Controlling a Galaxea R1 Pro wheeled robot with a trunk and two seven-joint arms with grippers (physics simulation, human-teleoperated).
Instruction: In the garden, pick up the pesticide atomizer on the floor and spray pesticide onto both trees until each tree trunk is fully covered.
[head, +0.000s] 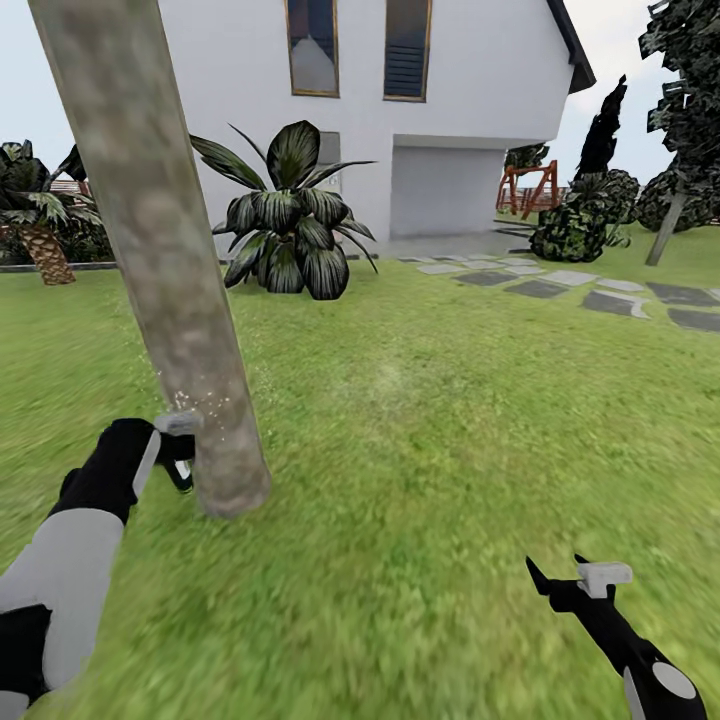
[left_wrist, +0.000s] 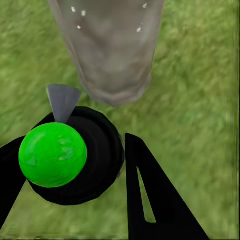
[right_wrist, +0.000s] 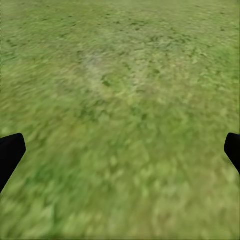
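Gripping the spray bottle (left_wrist: 70, 160) between its dark fingers (left_wrist: 150, 195), the left gripper (head: 172, 450) sits low beside the tree trunk (head: 160, 250), with the bottle's green spot facing the wrist camera and its grey nozzle aimed at the bark. The bottle's contents cannot be seen. Fine white specks of pesticide (head: 205, 405) dot the trunk just above the gripper; in the left wrist view they speckle the bark (left_wrist: 112, 45). The right gripper (head: 585, 580) hangs well apart over bare grass (head: 420, 420), its fingers spread wide and holding nothing; their tips show at the edges of the right wrist view (right_wrist: 10, 152). The lawn runs back to a broad-leaved plant (head: 290, 215), stepping stones (head: 590, 290) and a white house (head: 450, 90).
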